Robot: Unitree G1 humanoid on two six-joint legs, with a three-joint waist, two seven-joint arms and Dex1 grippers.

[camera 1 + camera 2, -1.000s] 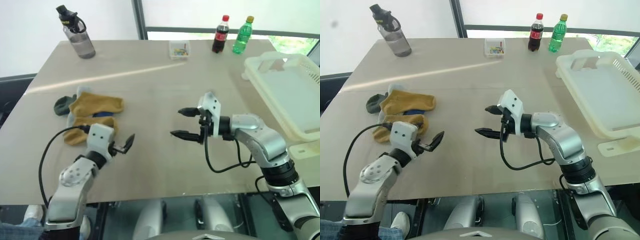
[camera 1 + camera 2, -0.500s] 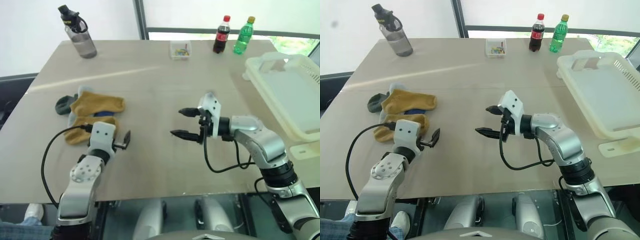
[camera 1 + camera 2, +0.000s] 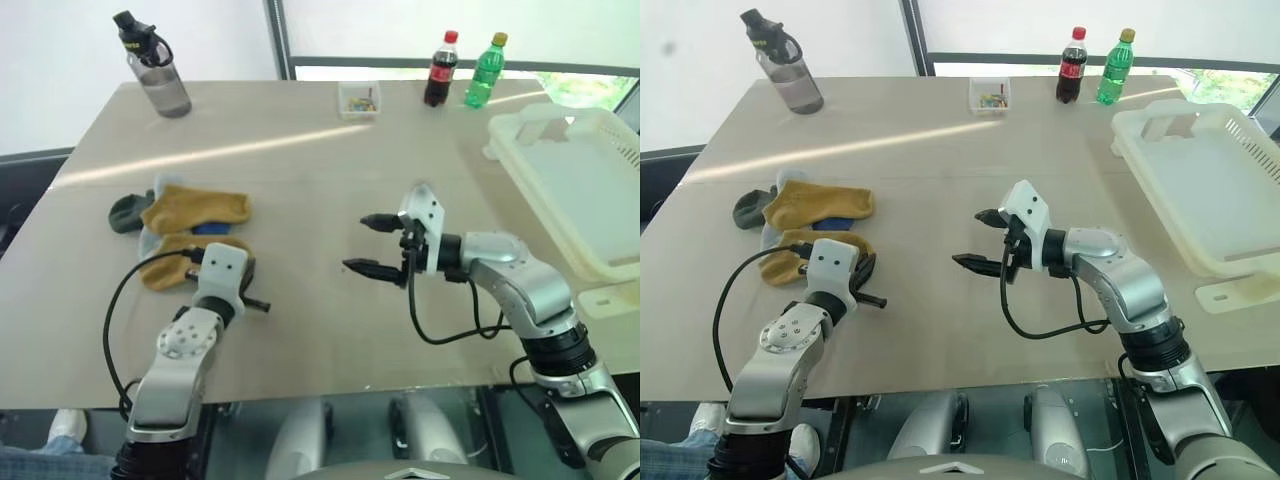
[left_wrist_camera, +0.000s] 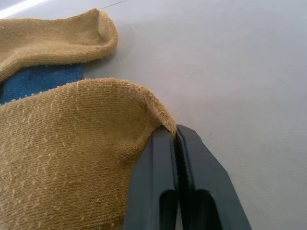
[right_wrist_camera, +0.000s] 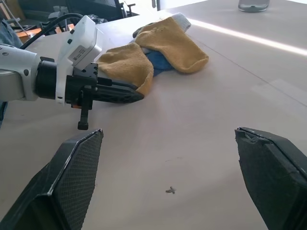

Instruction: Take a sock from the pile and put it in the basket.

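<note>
The pile (image 3: pixel 190 225) of mustard-yellow, blue, grey and dark green socks lies at the table's left. My left gripper (image 4: pixel 175 130) is shut, its tips pinching a corner of the nearer mustard-yellow sock (image 4: pixel 72 158) down on the table; the right wrist view also has this gripper (image 5: pixel 139 96) at the sock's edge. My right gripper (image 3: pixel 358 243) hovers open and empty over the middle of the table, pointing left toward the pile. The white slotted basket (image 3: pixel 590 190) stands at the table's right edge, with nothing seen in it.
At the table's far side stand a grey water bottle (image 3: pixel 155 65), a small clear box (image 3: pixel 359 98), a cola bottle (image 3: pixel 440 68) and a green bottle (image 3: pixel 485 70). Bare tabletop lies between the pile and the basket.
My left gripper edged forward to the near mustard sock and went from wide open to shut on its corner. The right arm stayed where it was.
</note>
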